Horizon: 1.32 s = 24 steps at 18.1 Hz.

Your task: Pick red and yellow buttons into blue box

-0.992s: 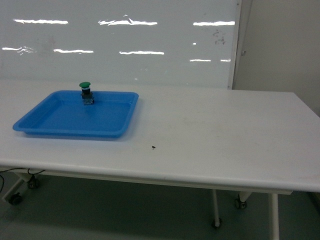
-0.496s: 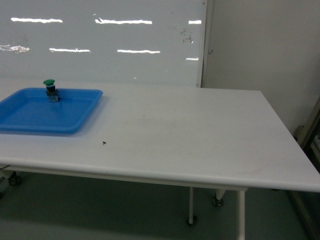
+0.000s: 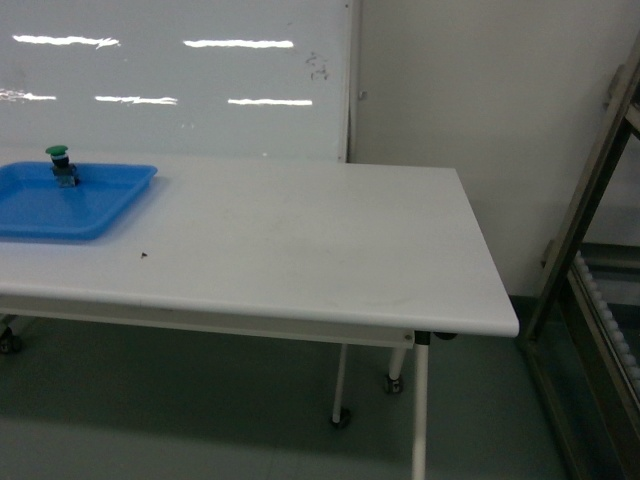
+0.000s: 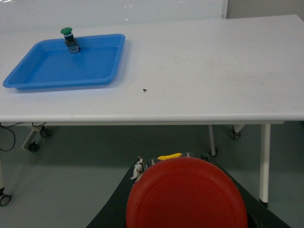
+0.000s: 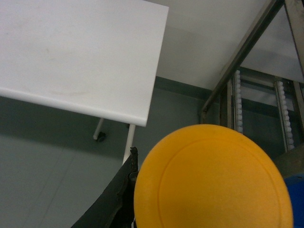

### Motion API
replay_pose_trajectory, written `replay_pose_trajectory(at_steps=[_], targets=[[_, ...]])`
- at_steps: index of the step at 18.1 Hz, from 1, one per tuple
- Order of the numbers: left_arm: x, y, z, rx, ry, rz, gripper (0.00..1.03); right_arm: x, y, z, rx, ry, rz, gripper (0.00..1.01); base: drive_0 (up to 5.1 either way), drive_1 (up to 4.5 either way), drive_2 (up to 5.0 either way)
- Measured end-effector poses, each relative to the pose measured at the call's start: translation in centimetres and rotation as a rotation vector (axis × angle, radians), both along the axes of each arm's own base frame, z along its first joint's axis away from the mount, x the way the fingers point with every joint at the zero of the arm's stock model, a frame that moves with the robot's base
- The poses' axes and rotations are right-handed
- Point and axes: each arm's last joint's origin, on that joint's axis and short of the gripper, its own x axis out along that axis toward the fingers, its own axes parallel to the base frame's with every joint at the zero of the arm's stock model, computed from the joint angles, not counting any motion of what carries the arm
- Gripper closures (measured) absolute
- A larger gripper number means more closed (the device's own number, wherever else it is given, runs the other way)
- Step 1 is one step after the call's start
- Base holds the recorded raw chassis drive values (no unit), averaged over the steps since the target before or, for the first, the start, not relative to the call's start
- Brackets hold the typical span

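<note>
Button in tray, table left.

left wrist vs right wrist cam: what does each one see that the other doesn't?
Left wrist only: a red button cap filling the bottom of the frame, the shallow blue tray on the table, and the green-capped button standing at the tray's far edge. Right wrist only: a yellow button cap up close, a metal rack with roller rails, and a sliver of something blue at the lower right. Both: the white table and the grey floor.
</note>
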Motion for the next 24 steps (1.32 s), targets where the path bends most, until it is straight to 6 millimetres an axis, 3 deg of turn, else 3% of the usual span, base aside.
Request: replay_pose_trajectory(at_steps=[24], targets=[[-0.01, 0.00, -0.02, 0.000, 0.001, 0.000, 0.73, -0.01, 0.00, -0.01, 0.000, 0.002, 0.000, 0.65, 4.6, -3.15, -1.6]])
